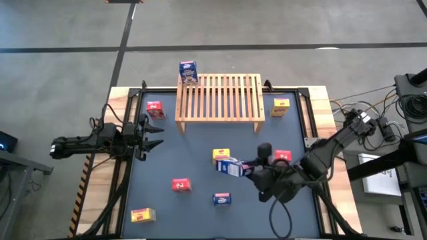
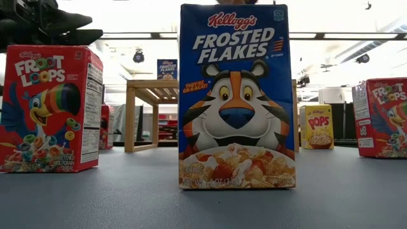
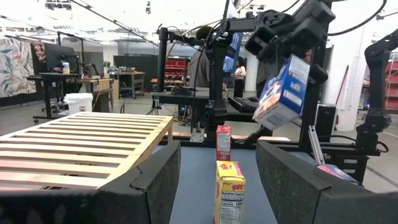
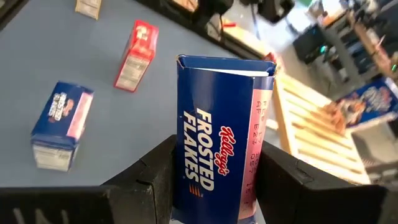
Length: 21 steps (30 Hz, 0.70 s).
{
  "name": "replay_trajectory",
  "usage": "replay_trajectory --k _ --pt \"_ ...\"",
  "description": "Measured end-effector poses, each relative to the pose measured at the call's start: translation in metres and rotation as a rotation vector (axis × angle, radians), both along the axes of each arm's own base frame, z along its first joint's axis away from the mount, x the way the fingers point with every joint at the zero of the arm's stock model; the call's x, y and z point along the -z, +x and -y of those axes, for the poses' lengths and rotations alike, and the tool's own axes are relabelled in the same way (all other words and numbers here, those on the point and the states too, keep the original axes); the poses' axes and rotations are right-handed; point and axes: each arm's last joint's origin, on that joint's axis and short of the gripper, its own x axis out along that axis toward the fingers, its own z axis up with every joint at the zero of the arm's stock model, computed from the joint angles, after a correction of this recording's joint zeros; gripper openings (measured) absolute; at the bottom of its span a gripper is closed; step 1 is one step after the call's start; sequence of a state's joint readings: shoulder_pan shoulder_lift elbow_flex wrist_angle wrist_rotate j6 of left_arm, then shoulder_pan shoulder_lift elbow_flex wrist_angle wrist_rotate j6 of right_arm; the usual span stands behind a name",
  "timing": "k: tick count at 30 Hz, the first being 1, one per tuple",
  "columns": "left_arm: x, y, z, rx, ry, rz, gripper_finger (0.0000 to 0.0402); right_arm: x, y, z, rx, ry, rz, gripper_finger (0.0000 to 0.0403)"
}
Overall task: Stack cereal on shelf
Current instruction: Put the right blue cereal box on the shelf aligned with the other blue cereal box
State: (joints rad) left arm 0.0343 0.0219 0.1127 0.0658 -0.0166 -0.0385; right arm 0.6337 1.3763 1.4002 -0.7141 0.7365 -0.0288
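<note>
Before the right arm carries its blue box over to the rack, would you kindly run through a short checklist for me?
1. Right gripper shut on the blue box: ok.
2. Box lifted off the table: ok, the left wrist view shows it in the air.
3. Rack slats have free room: ok; one blue box stands at the far left corner.
4. Left gripper clear of the path: ok, waiting empty at the left edge.
5. Box upright in the jaws: not ok, tilted.

One box (image 1: 189,72) stands on the shelf (image 1: 220,97); others lie around it.
</note>
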Motion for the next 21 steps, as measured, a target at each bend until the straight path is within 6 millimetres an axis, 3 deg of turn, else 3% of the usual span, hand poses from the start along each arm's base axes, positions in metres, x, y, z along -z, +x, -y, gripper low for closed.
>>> replay_trajectory --k 21 --pt "-0.001 0.000 0.000 0.000 0.000 0.009 0.0194 -0.006 0.027 0.041 0.058 -0.028 0.020 0.0166"
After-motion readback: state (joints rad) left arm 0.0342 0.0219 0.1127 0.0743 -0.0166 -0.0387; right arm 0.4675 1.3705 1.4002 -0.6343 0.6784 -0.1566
